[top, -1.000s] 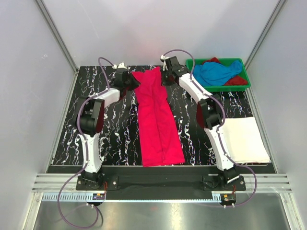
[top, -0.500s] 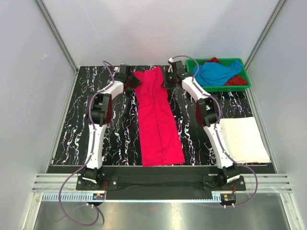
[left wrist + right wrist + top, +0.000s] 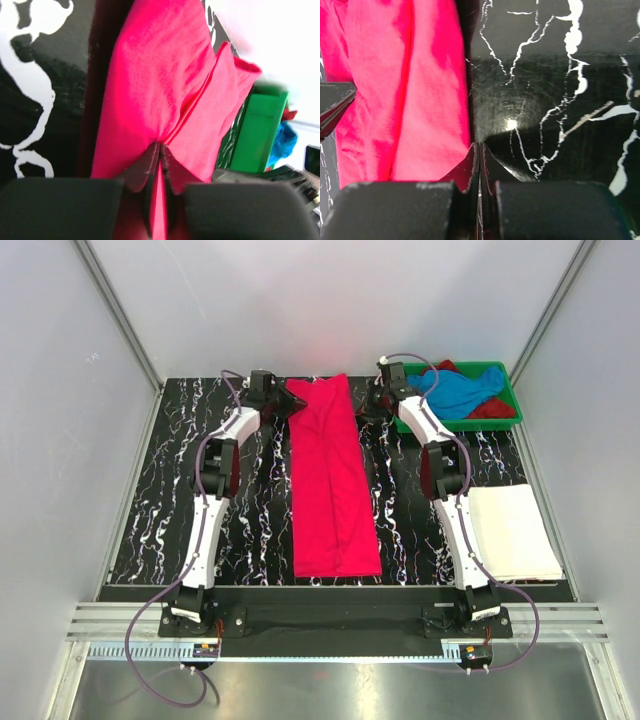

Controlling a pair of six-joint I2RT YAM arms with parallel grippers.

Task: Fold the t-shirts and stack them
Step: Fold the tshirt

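The hot pink t-shirt (image 3: 330, 480) lies folded into a long strip down the middle of the black marbled table (image 3: 250, 500). My left gripper (image 3: 284, 400) is at the strip's far left corner, shut on a pinch of pink cloth (image 3: 165, 75) that shows between its jaws (image 3: 160, 147). My right gripper (image 3: 372, 406) is shut just off the strip's far right edge (image 3: 410, 100); its tips (image 3: 479, 146) rest on bare table with nothing between them. A folded white t-shirt (image 3: 512, 530) lies at the near right. The sky blue t-shirt (image 3: 455, 392) and the dark red t-shirt (image 3: 495, 408) sit crumpled in the tray.
The green plastic tray (image 3: 470, 424) stands at the far right corner, close to my right gripper, and shows in the left wrist view too (image 3: 260, 130). Both arms are stretched far out along the strip's sides. Grey walls enclose the table.
Both arms have come down closer to the table. The pink strip's far end has been drawn back and straightened. My right gripper has moved right, off the cloth, toward the tray.
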